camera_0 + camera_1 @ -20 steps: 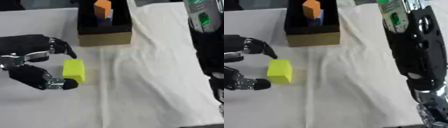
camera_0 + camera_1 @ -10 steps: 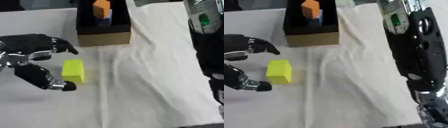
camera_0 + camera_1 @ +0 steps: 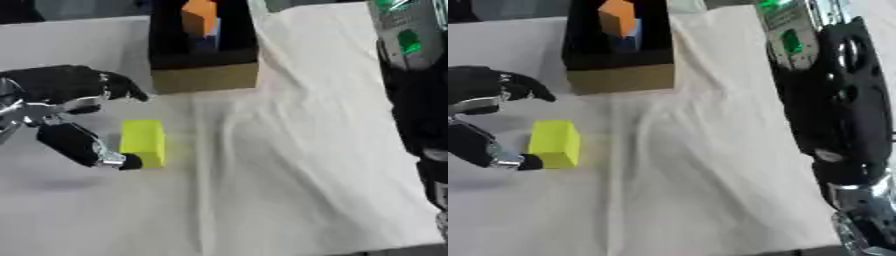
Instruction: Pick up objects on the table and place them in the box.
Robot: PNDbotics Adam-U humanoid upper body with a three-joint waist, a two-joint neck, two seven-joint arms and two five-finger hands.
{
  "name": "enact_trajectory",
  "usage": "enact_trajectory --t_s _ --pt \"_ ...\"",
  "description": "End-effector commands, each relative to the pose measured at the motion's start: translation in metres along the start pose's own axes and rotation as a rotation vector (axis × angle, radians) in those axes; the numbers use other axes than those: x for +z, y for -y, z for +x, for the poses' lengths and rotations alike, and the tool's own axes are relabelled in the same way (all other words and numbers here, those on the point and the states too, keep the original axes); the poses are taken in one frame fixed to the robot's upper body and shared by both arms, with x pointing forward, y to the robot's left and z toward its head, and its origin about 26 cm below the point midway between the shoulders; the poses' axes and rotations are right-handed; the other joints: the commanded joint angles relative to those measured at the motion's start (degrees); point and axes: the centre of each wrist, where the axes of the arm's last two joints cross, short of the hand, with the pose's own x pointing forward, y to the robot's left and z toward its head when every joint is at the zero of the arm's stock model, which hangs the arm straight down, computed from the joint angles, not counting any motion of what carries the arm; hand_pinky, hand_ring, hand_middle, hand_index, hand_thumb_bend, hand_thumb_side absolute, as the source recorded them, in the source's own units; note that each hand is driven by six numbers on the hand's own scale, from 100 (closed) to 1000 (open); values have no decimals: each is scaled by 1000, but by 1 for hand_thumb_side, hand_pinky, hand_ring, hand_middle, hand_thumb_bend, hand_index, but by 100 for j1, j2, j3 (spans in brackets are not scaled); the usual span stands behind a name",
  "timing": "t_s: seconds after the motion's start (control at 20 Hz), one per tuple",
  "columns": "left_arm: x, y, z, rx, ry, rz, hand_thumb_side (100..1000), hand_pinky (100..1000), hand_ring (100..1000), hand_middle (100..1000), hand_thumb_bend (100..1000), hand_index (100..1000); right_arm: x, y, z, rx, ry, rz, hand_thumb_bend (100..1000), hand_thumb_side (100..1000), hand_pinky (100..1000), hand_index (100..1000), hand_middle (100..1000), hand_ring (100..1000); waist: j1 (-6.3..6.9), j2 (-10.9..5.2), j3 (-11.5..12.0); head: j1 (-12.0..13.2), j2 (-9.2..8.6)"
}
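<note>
the left hand [image 3: 61, 107] sits at the left edge, fingers spread apart and holding nothing — upper fingers arched above, the thumb [image 3: 86, 146] low, its tip touching or nearly touching the near left corner of the yellow block [image 3: 143, 142]. the block lies on the white cloth [image 3: 297, 140] just to the right of that opening, long axis running away from the robot toward the box [image 3: 205, 75] — which already holds an orange and a blue piece. the right arm [image 3: 837, 115] hangs well apart at the right edge, its hand unseen, so the left looks nearer.

Bare cloth [image 3: 289, 150] btwn yellow block [image 3: 143, 142] & box [image 3: 204, 75] front wall; nothing blocks path.
</note>
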Motion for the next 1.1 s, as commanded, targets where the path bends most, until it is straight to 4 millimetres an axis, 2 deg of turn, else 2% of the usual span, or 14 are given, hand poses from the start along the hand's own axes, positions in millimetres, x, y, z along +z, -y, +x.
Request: enact_trajectory --t_s 0.05,0.35,0.75,1.0,1.1 --pt "-3 -3 -10 -9 -32 9 795 841 883 865 592 948 -1 13 2 -8 11 -40 100 1000 905 903 781 940 0 -93 -12 24 -25" --pt "-16 14 -22 38 -43 -57 814 839 880 855 584 936 -1 15 2 -18 4 -51 100 1000 904 903 779 939 -15 -56 -73 46 -43" --pt "-23 22 -27 51 -20 -109 818 832 866 841 576 917 0 16 0 -36 -9 -63 100 1000 904 903 776 938 -16 -42 -110 39 -52" --pt "-25 23 -30 15 -33 -93 775 793 837 809 583 885 2 15 0 -50 -12 -61 100 1000 904 903 773 937 -8 -43 -125 32 -66" --pt "-25 24 -30 -9 -48 -61 747 769 800 767 529 845 2 15 -1 -56 -15 -63 100 1000 903 903 772 937 -7 -42 -130 23 -63"
